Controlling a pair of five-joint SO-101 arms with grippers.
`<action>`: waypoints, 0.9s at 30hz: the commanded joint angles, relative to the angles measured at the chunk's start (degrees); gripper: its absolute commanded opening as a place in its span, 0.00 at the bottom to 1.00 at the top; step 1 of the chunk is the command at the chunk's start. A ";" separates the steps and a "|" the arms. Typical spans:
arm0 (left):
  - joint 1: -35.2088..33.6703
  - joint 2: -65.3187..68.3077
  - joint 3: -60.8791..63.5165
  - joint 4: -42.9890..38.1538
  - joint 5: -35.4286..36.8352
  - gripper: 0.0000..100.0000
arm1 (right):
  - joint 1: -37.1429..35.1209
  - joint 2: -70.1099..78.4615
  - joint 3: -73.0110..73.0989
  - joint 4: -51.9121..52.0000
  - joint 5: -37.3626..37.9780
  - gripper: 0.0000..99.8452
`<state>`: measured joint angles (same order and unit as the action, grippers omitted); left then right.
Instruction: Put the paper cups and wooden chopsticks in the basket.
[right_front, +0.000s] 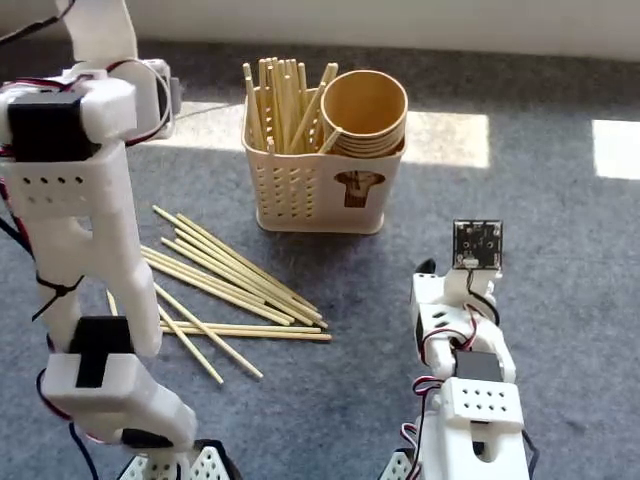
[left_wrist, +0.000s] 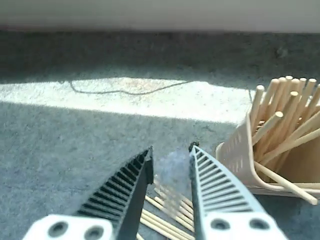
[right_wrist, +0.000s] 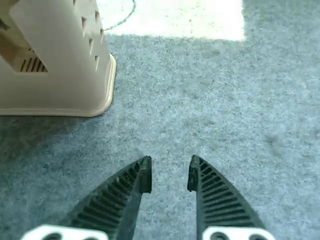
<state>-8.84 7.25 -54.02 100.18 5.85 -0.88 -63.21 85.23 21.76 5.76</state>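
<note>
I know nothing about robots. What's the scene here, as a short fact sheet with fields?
basket: upright on grey surface
inside it: paper cups, stacked; bundled chopsticks
outside it: loose chopsticks, scattered flat beside it
left claw: open, empty, above loose chopsticks
right claw: open, empty, over bare surface near basket

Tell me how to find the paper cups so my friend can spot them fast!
Look for the cream basket with little holes on the grey carpet. Inside it, beside the upright chopsticks, sits the stack of paper cups. It is the only round, open-mouthed thing there; its neighbours are all thin sticks.
</note>
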 joint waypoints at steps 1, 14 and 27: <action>-4.26 -3.74 3.47 0.53 -0.79 0.13 | -0.40 -0.84 -0.40 -1.54 0.62 0.13; -13.05 -22.02 35.12 0.26 -5.71 0.13 | -0.40 -0.84 -0.40 -1.54 0.62 0.13; -26.86 -23.08 60.26 -8.79 -6.68 0.13 | -0.48 -0.75 -0.40 -1.54 0.62 0.13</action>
<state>-33.63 -13.58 2.51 94.11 0.66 -0.88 -63.21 85.23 21.76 5.76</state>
